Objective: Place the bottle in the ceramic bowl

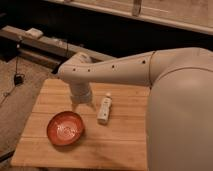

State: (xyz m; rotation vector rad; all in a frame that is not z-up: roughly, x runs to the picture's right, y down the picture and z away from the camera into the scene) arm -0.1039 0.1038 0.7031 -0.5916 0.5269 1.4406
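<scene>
The white bottle lies on its side on the wooden table, cap pointing away, just right of centre. The red-orange ceramic bowl stands on the table's front left, with nothing in it. My gripper hangs down from the pale arm, which reaches in from the right. It sits well above the table, behind the bowl's far rim and a short way left of the bottle. It holds nothing that I can see.
The table's left edge drops to a speckled carpet, where a small black box with a cable lies. A dark low ledge runs behind the table. My own pale body fills the right side.
</scene>
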